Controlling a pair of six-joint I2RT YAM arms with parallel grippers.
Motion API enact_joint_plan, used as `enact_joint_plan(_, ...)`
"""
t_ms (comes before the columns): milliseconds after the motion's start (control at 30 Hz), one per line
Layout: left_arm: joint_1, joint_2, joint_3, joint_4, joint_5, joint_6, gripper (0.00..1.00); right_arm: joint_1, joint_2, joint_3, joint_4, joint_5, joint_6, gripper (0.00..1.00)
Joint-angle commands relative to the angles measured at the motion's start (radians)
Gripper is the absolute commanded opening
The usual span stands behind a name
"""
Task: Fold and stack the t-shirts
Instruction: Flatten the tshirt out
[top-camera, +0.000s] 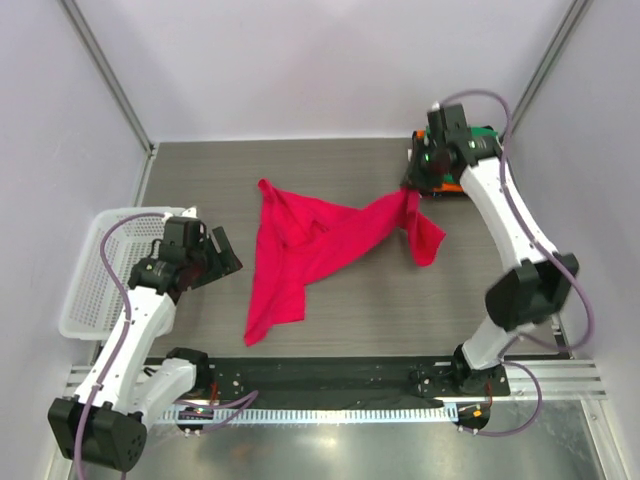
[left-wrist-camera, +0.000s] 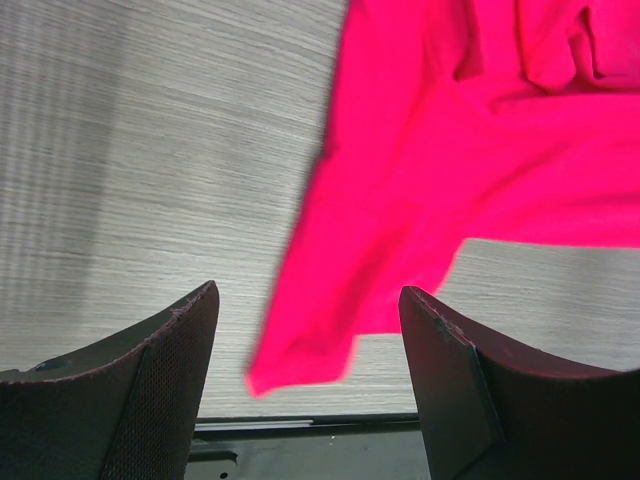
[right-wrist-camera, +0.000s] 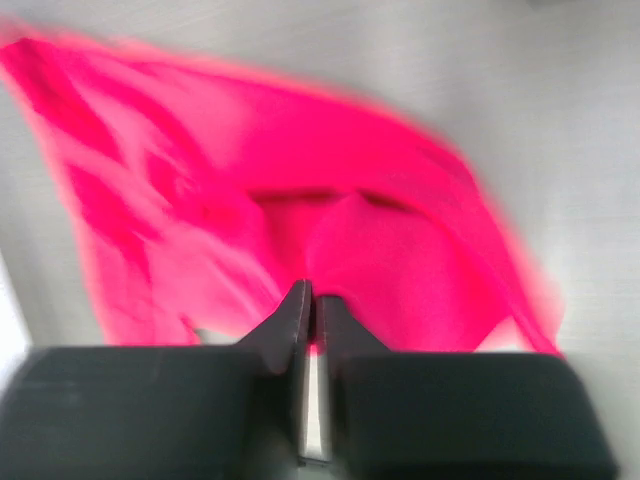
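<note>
The pink-red t-shirt (top-camera: 300, 250) lies crumpled and spread across the middle of the table. My right gripper (top-camera: 412, 190) is shut on the t-shirt's right edge and holds that part lifted; in the right wrist view (right-wrist-camera: 312, 292) the cloth (right-wrist-camera: 250, 220) hangs beyond the closed fingertips. My left gripper (top-camera: 222, 252) is open and empty just left of the shirt; its wrist view (left-wrist-camera: 308, 300) shows the shirt's lower corner (left-wrist-camera: 400, 220) between the spread fingers. A stack of folded shirts, green and orange (top-camera: 458, 185), sits at the back right, mostly hidden behind the right arm.
A white mesh basket (top-camera: 85, 290) stands at the table's left edge beside the left arm. Grey walls with metal posts close in the back and sides. The black mounting rail (top-camera: 330, 375) runs along the near edge.
</note>
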Motion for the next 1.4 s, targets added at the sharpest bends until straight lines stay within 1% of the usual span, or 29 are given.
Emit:
enact_joint_plan(0,0.0,-0.018,-0.002,0.038,0.018,0.02,0.74,-0.019,0.284,0.407,-0.17,-0.016,-0.052,0.31)
enact_joint_plan(33,0.0,-0.018,-0.002,0.037,0.017,0.02,0.74,-0.023,0.473,0.53,-0.229,-0.01,-0.055,0.49)
enact_joint_plan(67,0.001,-0.018,-0.002,0.038,0.018,0.022,0.74,-0.024,0.551,0.661,-0.31,-0.005,-0.064,0.57)
enact_joint_plan(100,0.0,-0.018,-0.002,0.035,0.018,0.023,0.74,-0.017,0.608,0.864,-0.442,0.036,-0.066,0.63)
enact_joint_plan(133,0.0,-0.02,0.002,0.032,0.015,0.024,0.74,-0.005,0.641,0.902,-0.47,0.058,-0.066,0.64)
enact_joint_plan(167,0.0,-0.021,0.002,0.032,0.014,0.024,0.74,0.01,0.597,0.883,-0.46,0.106,-0.069,0.65)
enact_joint_plan(200,0.0,-0.024,-0.001,0.035,0.015,0.022,0.74,0.024,0.534,0.719,-0.363,0.131,-0.068,0.66)
enact_joint_plan(233,0.0,-0.027,-0.003,0.037,0.015,0.022,0.74,0.042,0.471,0.612,-0.3,0.13,-0.051,0.67)
enact_joint_plan(267,-0.002,-0.024,-0.006,0.043,0.015,0.017,0.75,0.049,0.341,0.411,-0.185,0.092,-0.02,0.67)
enact_joint_plan(333,-0.002,-0.018,-0.008,0.044,0.018,0.016,0.74,0.059,0.236,0.23,-0.078,0.069,0.0,0.67)
enact_joint_plan(367,0.0,-0.013,-0.005,0.043,0.021,0.016,0.75,0.067,0.155,0.096,-0.043,0.028,0.015,0.67)
enact_joint_plan(400,-0.002,-0.009,-0.005,0.041,0.024,0.016,0.74,0.079,0.127,0.035,0.033,0.018,0.029,0.67)
enact_joint_plan(500,0.0,-0.001,-0.006,0.043,0.021,0.016,0.74,0.148,0.098,-0.085,0.138,0.015,0.057,0.66)
enact_joint_plan(567,0.0,0.0,-0.006,0.043,0.018,0.014,0.74,0.191,0.125,-0.082,0.167,0.033,0.052,0.66)
enact_joint_plan(633,-0.002,-0.001,-0.006,0.041,0.012,0.014,0.74,0.214,0.202,-0.018,0.187,0.05,0.041,0.67)
enact_joint_plan(667,-0.002,-0.006,-0.006,0.04,0.009,0.013,0.74,0.228,0.24,0.014,0.186,0.106,0.025,0.67)
enact_joint_plan(700,-0.002,-0.006,-0.006,0.04,0.006,0.013,0.74,0.231,0.277,0.089,0.177,0.125,0.015,0.67)
enact_joint_plan(733,-0.002,-0.009,-0.006,0.038,0.001,0.011,0.74,0.234,0.359,0.132,0.168,0.147,0.006,0.67)
enact_joint_plan(767,0.0,-0.01,-0.006,0.038,-0.002,0.01,0.74,0.233,0.403,0.18,0.151,0.18,-0.006,0.67)
enact_joint_plan(800,-0.002,-0.015,-0.006,0.037,-0.003,0.01,0.74,0.236,0.444,0.285,0.111,0.203,-0.024,0.66)
enact_joint_plan(833,0.0,-0.015,-0.006,0.035,-0.008,0.01,0.74,0.236,0.53,0.339,0.092,0.222,-0.035,0.66)
enact_joint_plan(867,-0.002,-0.016,-0.006,0.037,-0.006,0.01,0.74,0.237,0.567,0.393,0.077,0.239,-0.046,0.66)
enact_joint_plan(900,0.0,-0.019,-0.006,0.037,-0.009,0.008,0.74,0.24,0.608,0.494,0.045,0.283,-0.057,0.65)
enact_joint_plan(967,0.0,-0.021,-0.006,0.035,-0.008,0.008,0.74,0.243,0.712,0.595,0.005,0.337,-0.087,0.64)
enact_joint_plan(1000,0.0,-0.02,-0.008,0.037,-0.008,0.008,0.74,0.248,0.742,0.676,-0.026,0.369,-0.098,0.63)
enact_joint_plan(1100,-0.002,-0.02,-0.008,0.037,-0.005,0.008,0.74,0.254,0.829,0.77,-0.049,0.401,-0.13,0.62)
enact_joint_plan(1133,-0.002,-0.016,-0.008,0.04,-0.003,0.01,0.74,0.262,0.845,0.78,-0.052,0.432,-0.136,0.62)
enact_joint_plan(1233,0.0,-0.015,-0.008,0.04,0.001,0.01,0.74,0.274,0.891,0.806,-0.05,0.449,-0.153,0.59)
enact_joint_plan(1367,-0.002,-0.016,-0.008,0.041,0.003,0.01,0.74,0.288,0.926,0.814,-0.047,0.441,-0.16,0.59)
